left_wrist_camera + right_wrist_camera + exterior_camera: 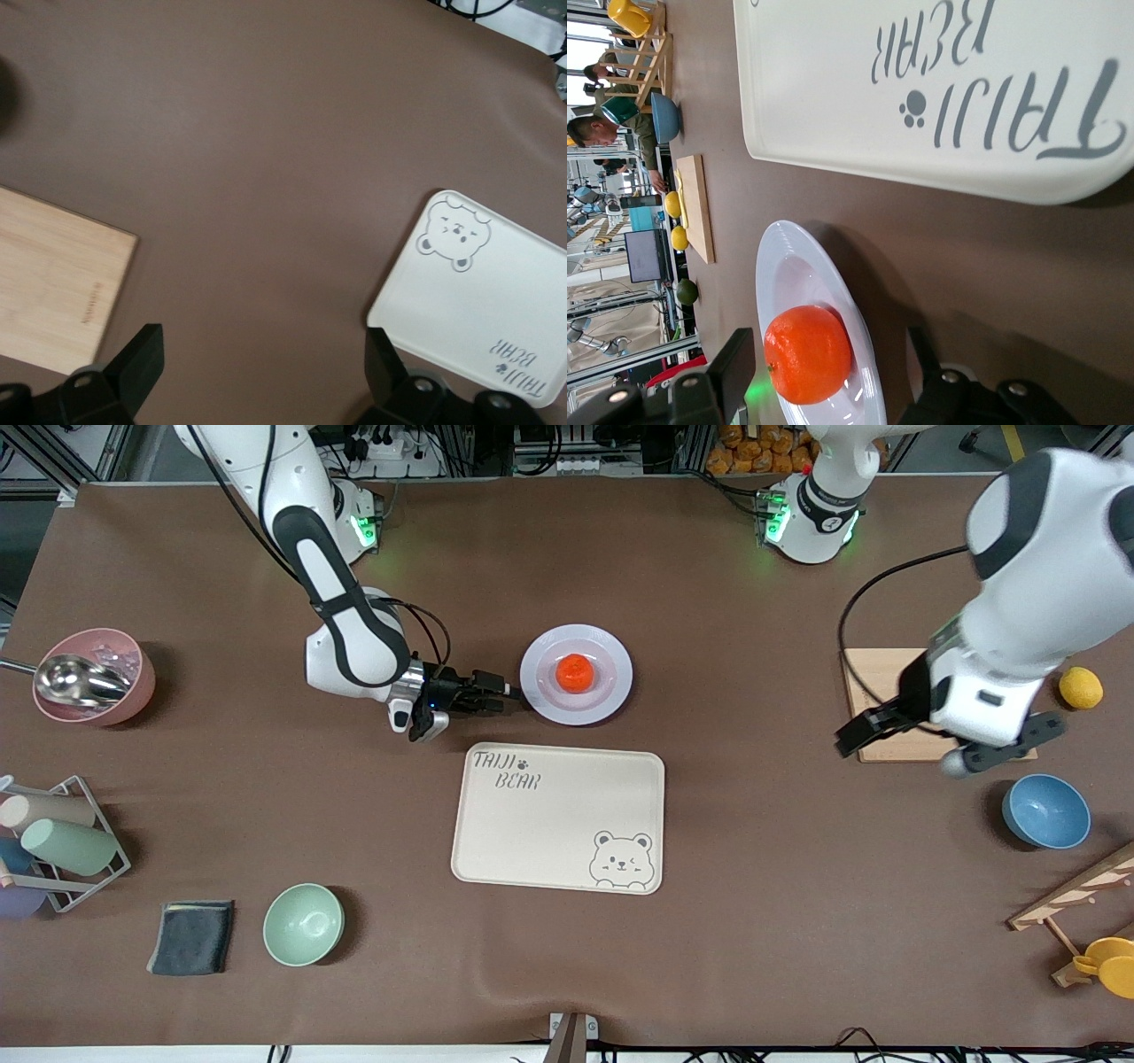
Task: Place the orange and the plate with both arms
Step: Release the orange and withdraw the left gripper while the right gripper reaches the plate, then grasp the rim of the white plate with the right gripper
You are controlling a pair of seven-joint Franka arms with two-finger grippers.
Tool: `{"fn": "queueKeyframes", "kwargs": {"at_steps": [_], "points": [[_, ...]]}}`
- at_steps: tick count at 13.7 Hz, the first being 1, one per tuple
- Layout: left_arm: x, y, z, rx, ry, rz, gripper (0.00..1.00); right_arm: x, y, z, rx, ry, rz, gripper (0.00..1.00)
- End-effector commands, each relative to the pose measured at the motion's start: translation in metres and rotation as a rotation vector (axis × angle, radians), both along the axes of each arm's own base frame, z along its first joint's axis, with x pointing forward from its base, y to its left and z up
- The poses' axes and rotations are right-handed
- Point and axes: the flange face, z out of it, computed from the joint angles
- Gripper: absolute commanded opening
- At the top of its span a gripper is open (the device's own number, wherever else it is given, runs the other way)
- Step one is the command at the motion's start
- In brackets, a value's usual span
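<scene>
The plate [576, 674] lies on the brown counter [753, 850], just beside the bear tray [558, 817] on the side of the tray that is farther from the front camera, and the two do not touch. The orange [575, 673] sits in the middle of the plate. The right gripper [512, 691] is low at the rim of the plate, at the edge that faces the right arm's end of the counter. In the right wrist view its fingers [735, 363] stand apart, one on each side of the rim of the plate, with the orange [808, 353] between them and a little ahead; I cannot tell if they already press on the rim. The left gripper [852, 737] hangs in the air over a wooden board [886, 704], well away from the tray toward the left arm's end of the counter. Its fingers [133, 363] are spread wide and carry nothing, and this arm is moving. A yellow lemon [1081, 687] lies near the board, still farther from the tray, and a blue bowl [1045, 811] stands near the board, nearer to the front camera. A mint green bowl [303, 924] stands nearer to the front camera than the tray, toward the right arm's end.
</scene>
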Motion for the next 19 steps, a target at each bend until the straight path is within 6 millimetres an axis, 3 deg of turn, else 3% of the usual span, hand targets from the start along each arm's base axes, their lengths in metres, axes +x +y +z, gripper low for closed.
{"fn": "queueKeyframes", "kwargs": {"at_steps": [1,3,5,10,19], "points": [[-0.013,0.017,0.018,0.037,-0.006,-0.115,1.00,-0.004,0.000,-0.006,-0.005,0.008,-0.024,0.75],[-0.020,0.039,0.026,0.053,0.027,-0.112,1.00,-0.006,0.000,-0.010,-0.009,0.016,-0.024,0.72],[-0.026,0.059,0.053,0.051,0.058,-0.162,1.00,-0.010,0.006,-0.013,-0.002,0.028,-0.036,0.71],[-0.035,0.095,0.071,0.073,0.044,-0.240,1.00,-0.027,0.028,-0.016,-0.021,0.035,-0.065,0.66],[-0.038,0.090,0.070,0.070,0.064,-0.248,1.00,-0.037,0.037,-0.023,-0.030,0.047,-0.074,0.57]]}}
